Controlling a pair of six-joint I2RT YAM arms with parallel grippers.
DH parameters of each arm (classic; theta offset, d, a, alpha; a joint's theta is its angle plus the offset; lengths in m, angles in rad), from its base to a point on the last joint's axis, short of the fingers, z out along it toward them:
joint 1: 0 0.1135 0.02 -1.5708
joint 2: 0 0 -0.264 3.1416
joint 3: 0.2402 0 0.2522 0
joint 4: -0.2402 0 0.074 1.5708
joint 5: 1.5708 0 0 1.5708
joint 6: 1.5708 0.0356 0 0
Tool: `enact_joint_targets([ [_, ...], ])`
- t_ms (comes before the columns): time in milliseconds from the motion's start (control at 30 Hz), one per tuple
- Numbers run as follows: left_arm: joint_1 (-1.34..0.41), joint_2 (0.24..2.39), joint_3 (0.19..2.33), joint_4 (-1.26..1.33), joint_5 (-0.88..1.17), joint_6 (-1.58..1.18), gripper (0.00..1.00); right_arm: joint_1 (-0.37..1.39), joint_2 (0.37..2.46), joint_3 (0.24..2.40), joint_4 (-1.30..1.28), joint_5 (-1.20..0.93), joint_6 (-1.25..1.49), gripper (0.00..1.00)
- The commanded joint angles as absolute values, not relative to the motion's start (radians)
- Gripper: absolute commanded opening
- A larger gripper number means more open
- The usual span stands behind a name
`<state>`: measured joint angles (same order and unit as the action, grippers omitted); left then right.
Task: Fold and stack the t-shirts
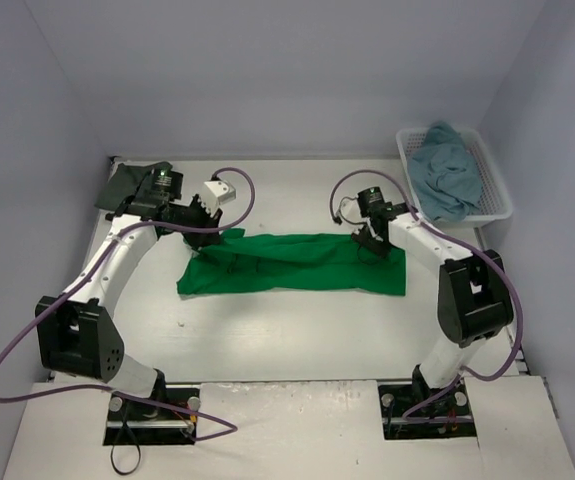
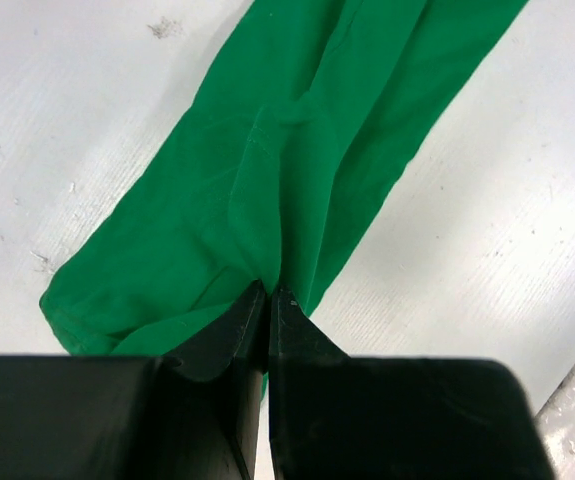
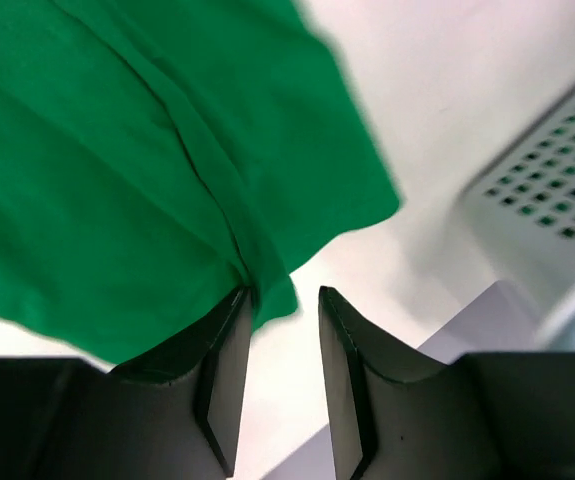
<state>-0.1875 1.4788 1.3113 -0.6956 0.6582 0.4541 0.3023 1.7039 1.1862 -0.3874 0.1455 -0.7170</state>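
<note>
A bright green t-shirt point(image 1: 287, 262) lies folded into a long strip across the middle of the table. My left gripper point(image 1: 210, 222) is at the strip's far left corner. In the left wrist view its jaws are pressed together, and the green t-shirt point(image 2: 287, 170) is pinched at their tips point(image 2: 269, 292). My right gripper point(image 1: 367, 240) is over the strip's right end. Its jaws stand apart point(image 3: 285, 295) with bare table between them, and the edge of the green t-shirt point(image 3: 147, 170) lies against the left finger point(image 3: 229, 340). A dark grey t-shirt point(image 1: 125, 182) lies at the back left. A teal-blue t-shirt point(image 1: 447, 175) is heaped in the basket.
A white lattice basket point(image 1: 497, 205) stands at the back right, close to the right arm; its corner point(image 3: 547, 200) shows in the right wrist view. Grey walls close in the table on three sides. Purple cables loop from both arms.
</note>
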Motion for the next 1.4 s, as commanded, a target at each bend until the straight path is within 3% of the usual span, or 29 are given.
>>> enact_joint_targets([
  [0, -0.179, 1.439, 1.331, -0.744, 0.693, 0.502, 0.00, 0.322, 1.687, 1.147, -0.440, 0.259, -0.738, 0.31],
  [833, -0.181, 1.437, 1.206, -0.833, 0.632, 0.620, 0.00, 0.307, 1.585, 1.048, -0.460, 0.207, -0.747, 0.28],
  [1033, -0.184, 1.459, 1.161, -0.786, 0.589, 0.606, 0.00, 0.310, 1.516, 1.036, -0.466, 0.149, -0.706, 0.33],
  [1367, -0.196, 1.511, 1.169, -0.592, 0.454, 0.466, 0.00, 0.318, 1.440, 1.006, -0.469, 0.108, -0.684, 0.22],
])
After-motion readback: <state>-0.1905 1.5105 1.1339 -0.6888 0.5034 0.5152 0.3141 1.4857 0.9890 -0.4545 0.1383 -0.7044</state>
